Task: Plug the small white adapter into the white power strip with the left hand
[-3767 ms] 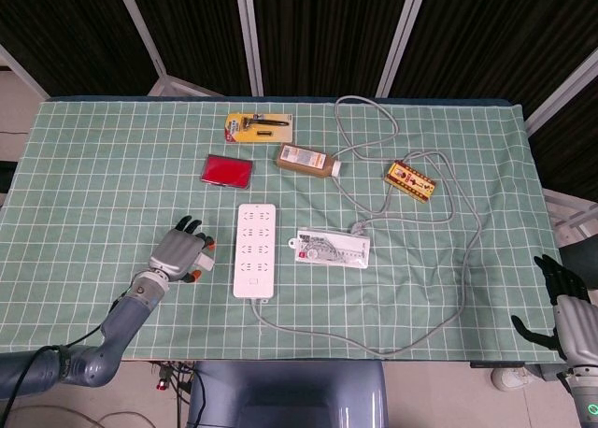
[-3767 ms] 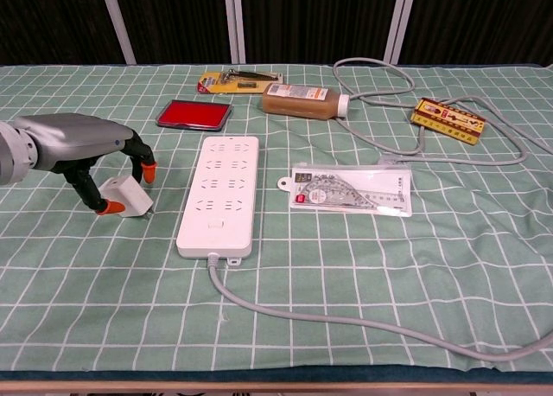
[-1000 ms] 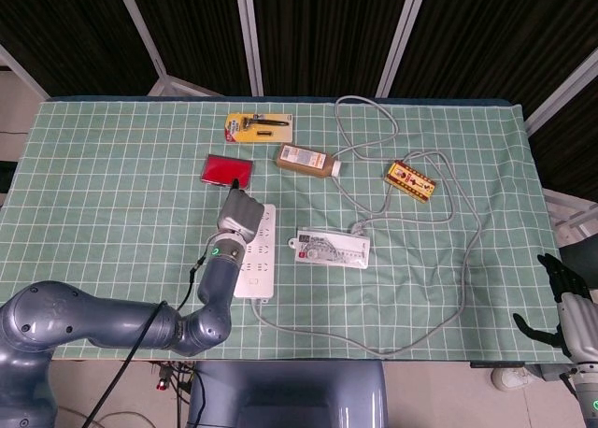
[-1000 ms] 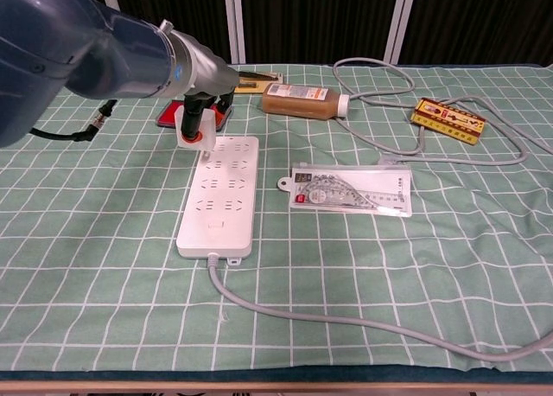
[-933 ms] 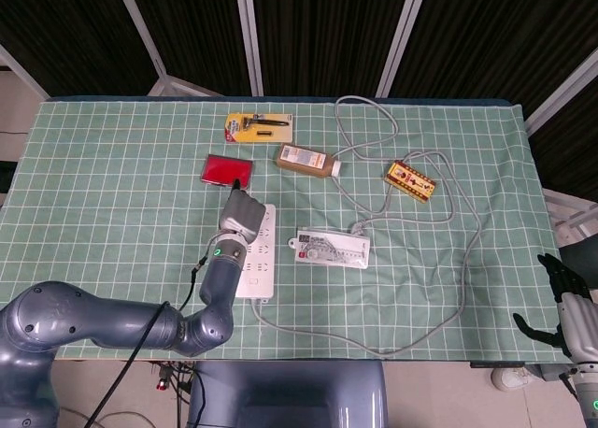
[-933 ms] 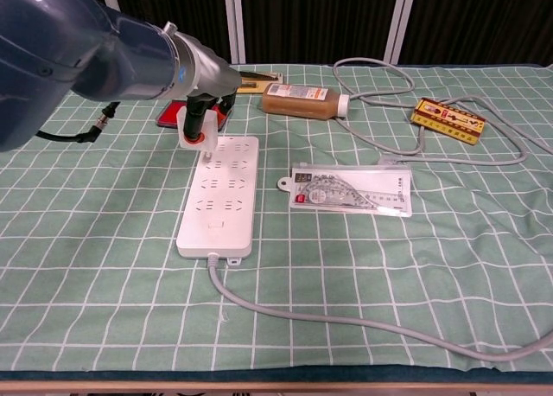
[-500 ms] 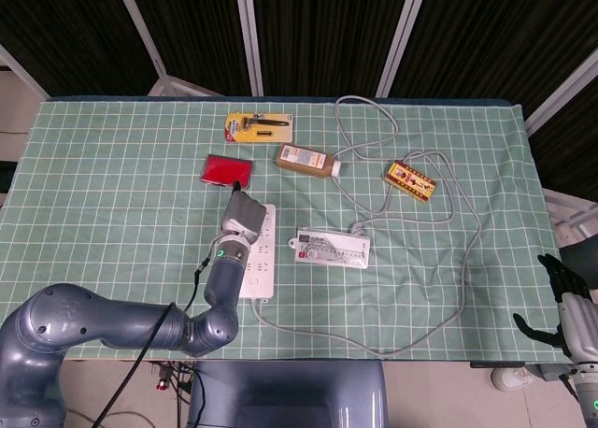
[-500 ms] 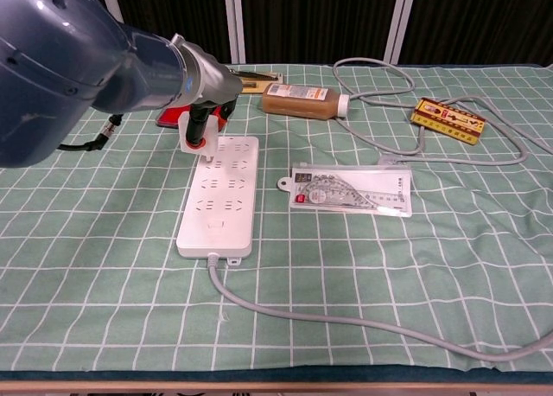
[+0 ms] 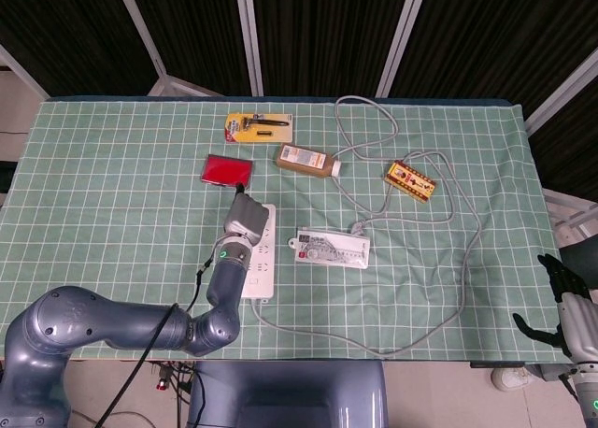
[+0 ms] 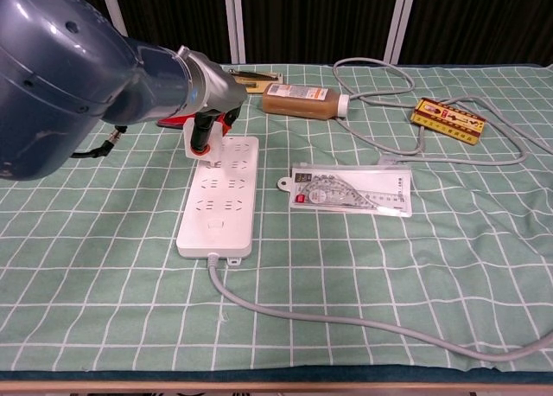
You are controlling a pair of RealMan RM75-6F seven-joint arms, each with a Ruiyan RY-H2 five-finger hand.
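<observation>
Chest view: the left hand (image 10: 206,119) pinches the adapter (image 10: 195,141) from above, so its prongs can face down at the strip's (image 10: 220,197) far-left sockets; seating cannot be told. At the counter's (image 9: 112,185) near right, the right hand (image 9: 565,302) idles, fingers spread, clear of the work.

Red case (image 10: 177,118) just behind; ruler pack (image 10: 352,189) flanks strip (image 10: 220,207).

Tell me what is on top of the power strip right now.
The left hand holds the white adapter on the power strip's far end. The prongs are hidden, so seating cannot be judged.
</observation>
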